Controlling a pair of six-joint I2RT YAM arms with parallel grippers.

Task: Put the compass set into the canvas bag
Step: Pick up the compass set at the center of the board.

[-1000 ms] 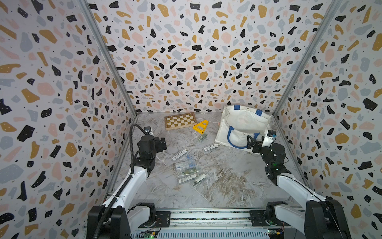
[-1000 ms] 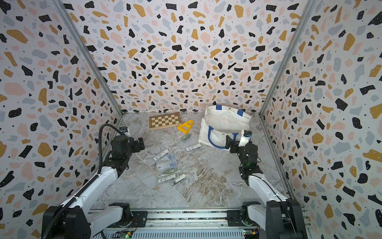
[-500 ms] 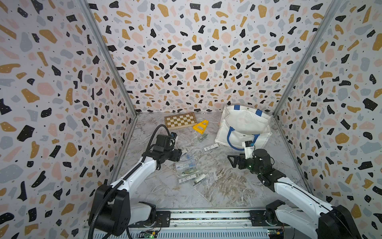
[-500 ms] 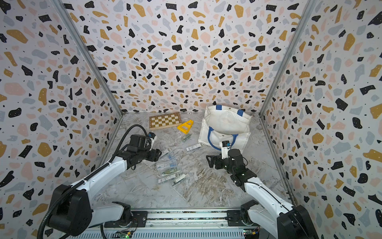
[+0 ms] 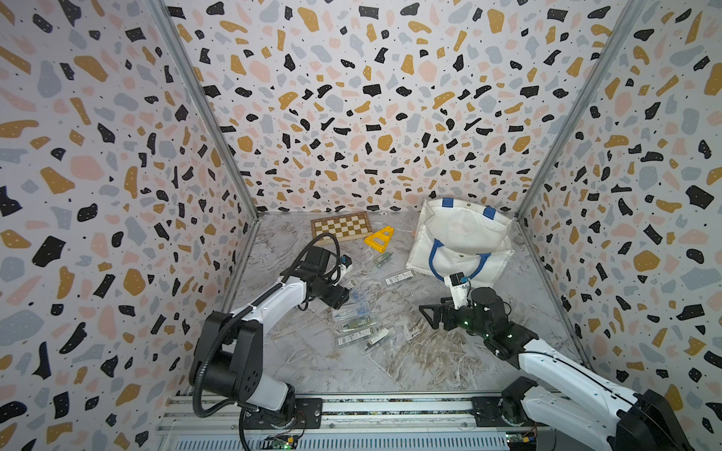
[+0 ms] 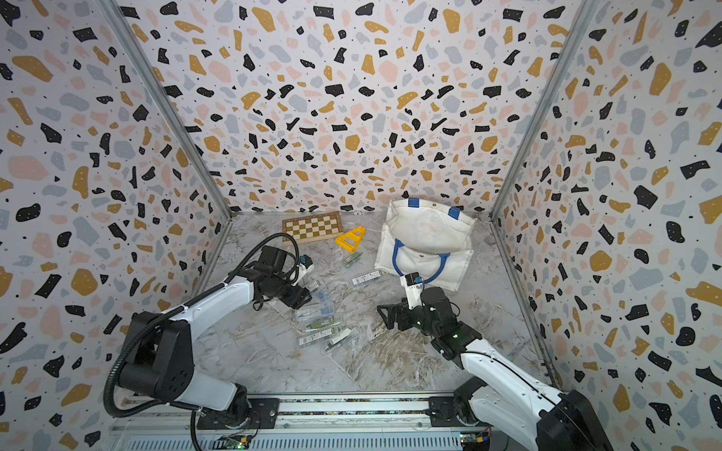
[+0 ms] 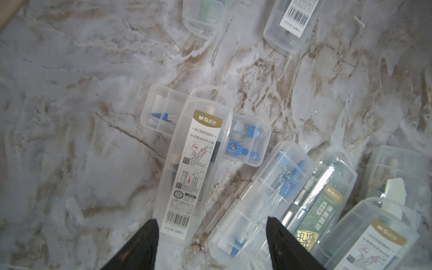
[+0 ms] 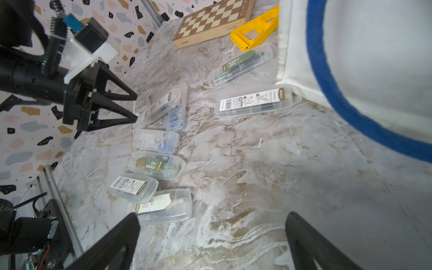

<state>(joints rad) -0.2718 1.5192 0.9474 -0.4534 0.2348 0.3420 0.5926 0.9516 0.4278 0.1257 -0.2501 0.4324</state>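
Compass sets (image 5: 357, 324) in clear plastic cases are lying scattered on the marble tabletop (image 5: 304, 363), and all the ones I can see are sitting outside the canvas bag (image 5: 465, 234). The left gripper (image 7: 211, 221) is hovering low over one end of the cluster with its fingers standing apart and gripping nothing. The barcode end of one white-labelled case (image 7: 194, 163) is sitting just ahead of them, close by one fingertip, though I cannot tell whether it is touching. That case is resting crosswise on a smaller case of blue compass parts (image 7: 245, 140), and more cases are lying beside the gripper's other finger. The right gripper (image 5: 428, 315) is pointing across toward the left one, well apart from it, its jaws spread wide and empty above bare marble. Off to the right gripper's side the bag is slumping in the back corner, its blue handle (image 8: 318, 58) looping toward the gripper. Two more cases (image 5: 398, 277) are lying between the bag and the left gripper, and beyond them a chessboard (image 5: 342, 226) and a yellow plastic triangle (image 5: 379, 239) are sitting by the back wall.
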